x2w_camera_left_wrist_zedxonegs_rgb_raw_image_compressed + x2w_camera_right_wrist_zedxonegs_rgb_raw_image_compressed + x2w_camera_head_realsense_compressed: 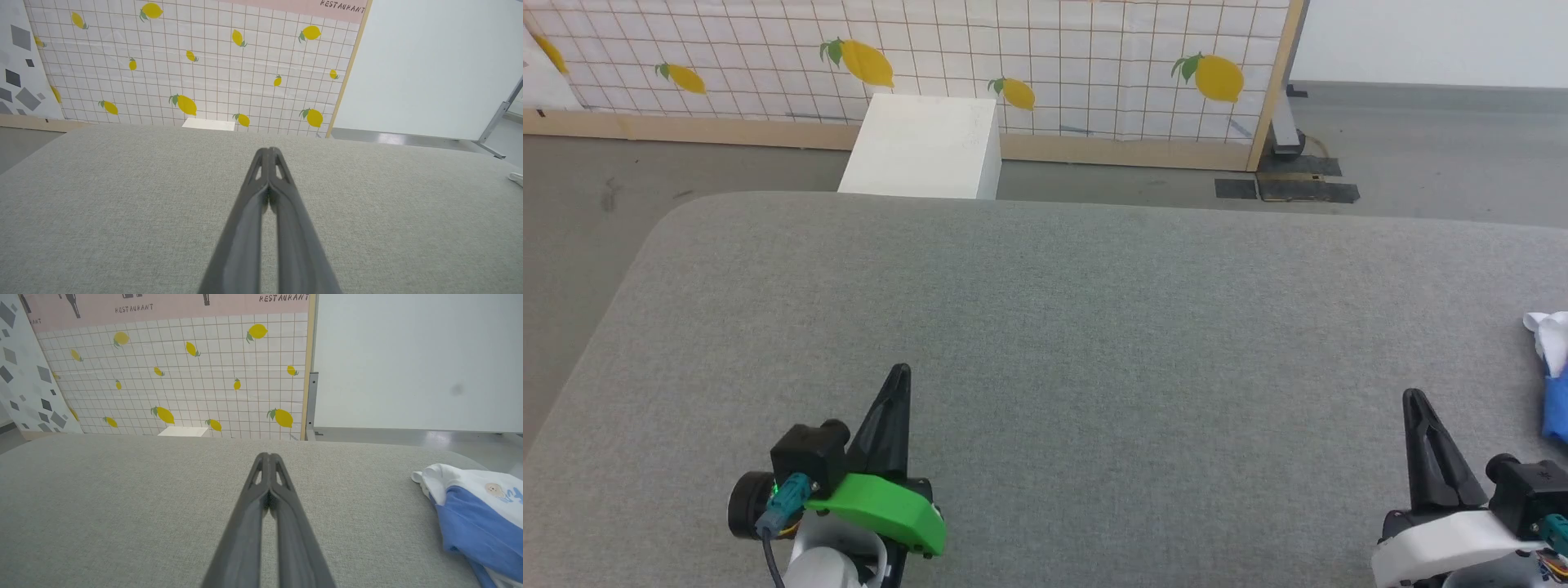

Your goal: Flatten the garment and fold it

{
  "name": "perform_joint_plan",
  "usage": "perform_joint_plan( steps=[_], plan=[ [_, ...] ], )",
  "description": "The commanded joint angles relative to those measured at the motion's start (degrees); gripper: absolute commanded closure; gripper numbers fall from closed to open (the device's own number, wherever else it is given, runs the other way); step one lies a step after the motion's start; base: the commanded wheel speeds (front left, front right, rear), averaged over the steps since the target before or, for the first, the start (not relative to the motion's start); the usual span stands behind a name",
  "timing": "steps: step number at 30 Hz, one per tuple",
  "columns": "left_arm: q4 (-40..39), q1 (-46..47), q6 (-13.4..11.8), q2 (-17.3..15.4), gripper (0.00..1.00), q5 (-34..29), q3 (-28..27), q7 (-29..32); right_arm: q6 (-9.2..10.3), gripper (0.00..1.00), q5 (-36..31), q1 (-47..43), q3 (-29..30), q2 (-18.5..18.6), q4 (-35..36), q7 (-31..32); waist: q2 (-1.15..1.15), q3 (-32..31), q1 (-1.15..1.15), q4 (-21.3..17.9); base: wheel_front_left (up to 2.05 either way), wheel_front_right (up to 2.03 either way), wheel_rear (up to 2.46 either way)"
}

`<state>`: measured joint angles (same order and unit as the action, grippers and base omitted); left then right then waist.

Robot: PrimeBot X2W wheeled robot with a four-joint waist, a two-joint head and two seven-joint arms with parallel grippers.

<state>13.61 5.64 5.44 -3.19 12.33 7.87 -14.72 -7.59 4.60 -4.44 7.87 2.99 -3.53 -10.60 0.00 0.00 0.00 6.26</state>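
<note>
Grey counter (1045, 310) bears garment (470, 522) bunched at right edge, unflattened; left gripper (900, 371) and right gripper (1413, 398) rest near, jaws together, empty.

Grey fabric table (1045, 327); white box (923, 147) beyond far edge, before lemon-print panel (1094, 49); grey floor (588, 188).

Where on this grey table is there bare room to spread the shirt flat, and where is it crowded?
The grey table is bare from its rounded far-left corner across the middle, between the left hand and the right hand, up to the far edge near the white box. The right edge is crowded: the garment lies bunched there, beside the right hand.
</note>
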Motion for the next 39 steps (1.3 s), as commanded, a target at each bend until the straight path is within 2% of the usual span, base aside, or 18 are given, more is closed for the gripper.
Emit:
perform_joint_plan(
  steps=[1,39],
  plan=[
    [-0.01,0.00,0.00,0.00,1.00,-0.01,0.01,0.01,0.00,1.00,0.00,0.00,-0.01,0.00,0.00,0.01,0.00,0.00,0.00,-0.01,0.00,0.00,0.00],
    [-3.56,-1.48,-1.42,0.08,1.00,-3.23,-1.99,3.85,0.03,1.00,-1.20,1.16,-2.06,-0.03,0.92,2.78,0.00,-0.01,0.00,-1.67,0.00,0.00,0.00]
  ],
)
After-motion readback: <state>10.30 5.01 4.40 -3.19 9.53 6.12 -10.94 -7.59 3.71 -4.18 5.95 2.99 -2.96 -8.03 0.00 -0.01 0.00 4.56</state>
